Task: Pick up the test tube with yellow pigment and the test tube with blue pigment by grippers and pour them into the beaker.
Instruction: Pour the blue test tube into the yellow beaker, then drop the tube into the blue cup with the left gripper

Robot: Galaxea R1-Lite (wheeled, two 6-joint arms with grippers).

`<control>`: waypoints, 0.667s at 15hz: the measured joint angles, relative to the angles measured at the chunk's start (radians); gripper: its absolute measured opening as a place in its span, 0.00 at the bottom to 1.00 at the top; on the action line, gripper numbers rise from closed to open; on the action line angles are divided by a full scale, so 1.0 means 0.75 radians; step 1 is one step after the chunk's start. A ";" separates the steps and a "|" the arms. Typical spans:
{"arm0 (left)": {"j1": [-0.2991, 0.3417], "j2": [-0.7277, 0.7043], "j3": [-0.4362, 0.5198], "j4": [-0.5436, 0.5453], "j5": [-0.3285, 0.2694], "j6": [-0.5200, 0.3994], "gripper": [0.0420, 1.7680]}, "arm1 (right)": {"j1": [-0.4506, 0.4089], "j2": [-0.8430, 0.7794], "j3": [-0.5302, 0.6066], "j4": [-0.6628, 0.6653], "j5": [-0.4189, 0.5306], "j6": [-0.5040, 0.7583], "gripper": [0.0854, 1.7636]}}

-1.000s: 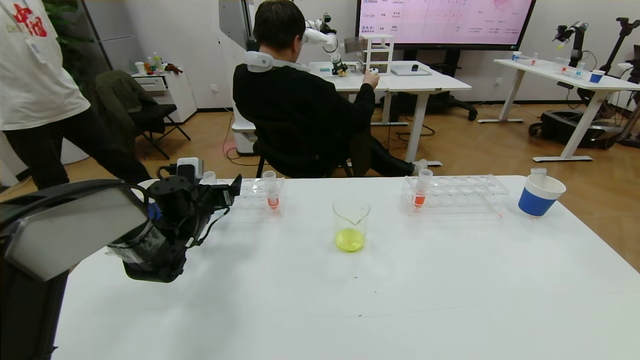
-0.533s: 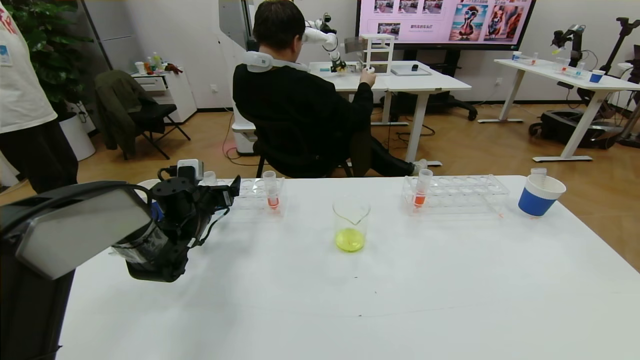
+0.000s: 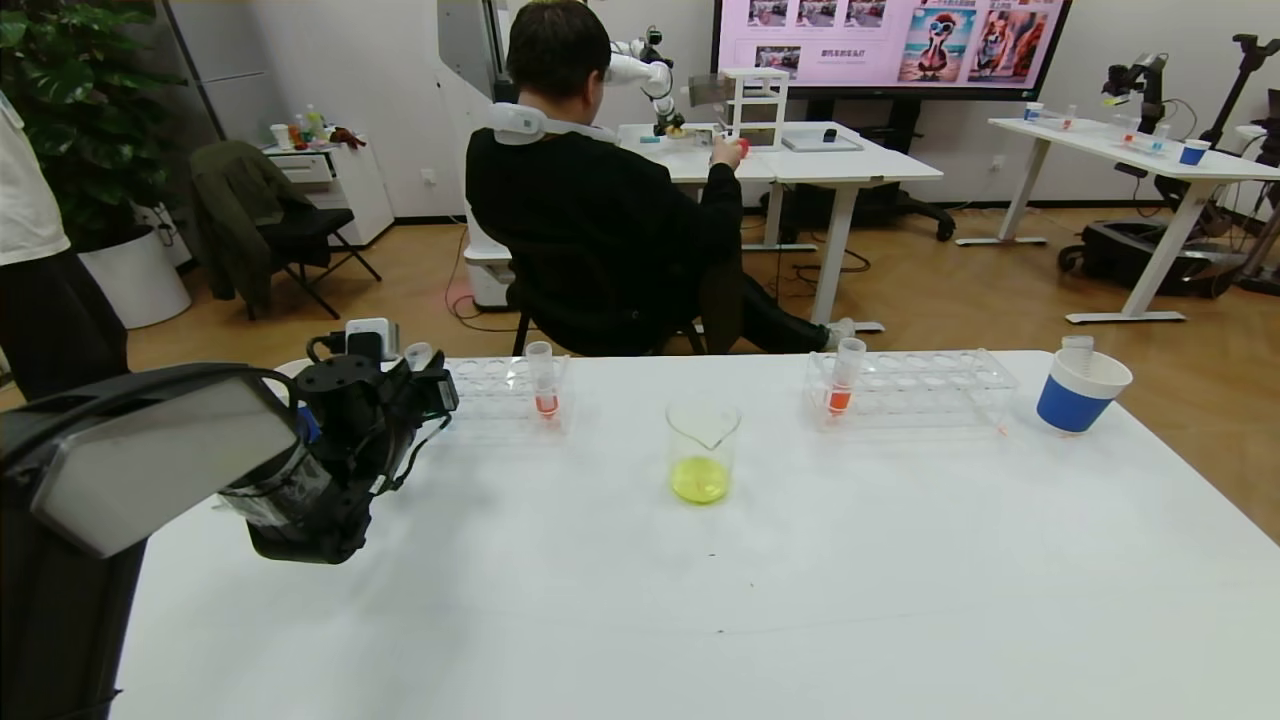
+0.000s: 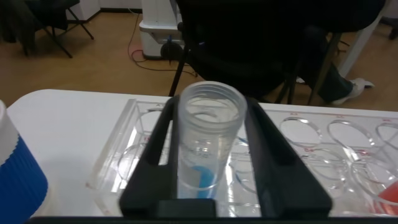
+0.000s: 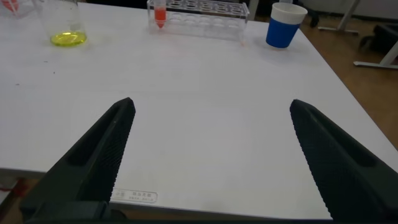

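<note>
My left gripper is at the table's far left, over the left clear rack. In the left wrist view it is shut on the test tube with blue pigment, whose cyan liquid sits low in it. The tube's open top shows in the head view. The beaker stands mid-table with yellow liquid in its bottom, to the gripper's right. No tube with yellow liquid is in view. My right gripper is open and empty near the table's front edge; the head view does not show it.
Orange-red tubes stand in the left rack and in the right rack. A blue-and-white cup with a clear tube in it stands far right. Another blue cup is close beside the left gripper.
My left gripper has closed on the tube. The person at far left has walked mostly out of view.
</note>
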 joint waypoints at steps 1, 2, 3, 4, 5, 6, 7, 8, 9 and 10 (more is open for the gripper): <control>-0.003 -0.001 0.002 -0.001 -0.002 0.001 0.18 | 0.001 0.000 0.000 -0.001 0.000 0.001 0.98; -0.004 -0.002 0.004 -0.001 -0.001 0.001 0.20 | -0.001 0.000 0.000 -0.001 0.000 0.001 0.98; -0.004 -0.003 0.005 0.001 -0.003 0.000 0.30 | 0.001 0.000 0.000 0.000 -0.001 0.001 0.98; -0.003 -0.004 0.004 0.003 -0.003 0.001 0.28 | -0.001 0.000 0.000 0.000 0.000 0.001 0.98; -0.002 -0.005 0.003 0.004 -0.004 0.001 0.28 | 0.000 0.000 0.000 -0.001 0.000 0.000 0.98; 0.000 -0.007 0.003 0.005 -0.004 0.001 0.28 | -0.001 0.000 0.000 -0.001 -0.001 0.001 0.98; 0.001 -0.009 0.002 0.005 -0.004 0.001 0.28 | 0.000 0.000 0.000 -0.001 0.000 0.000 0.98; 0.001 -0.013 0.000 0.008 -0.004 0.000 0.28 | 0.000 0.000 0.000 -0.001 -0.001 0.001 0.98; 0.000 -0.021 -0.003 0.021 -0.003 0.000 0.28 | -0.001 0.000 0.000 -0.001 0.000 0.001 0.98; -0.003 -0.039 -0.008 0.054 -0.002 0.001 0.28 | -0.001 0.000 0.000 -0.001 -0.001 0.000 0.98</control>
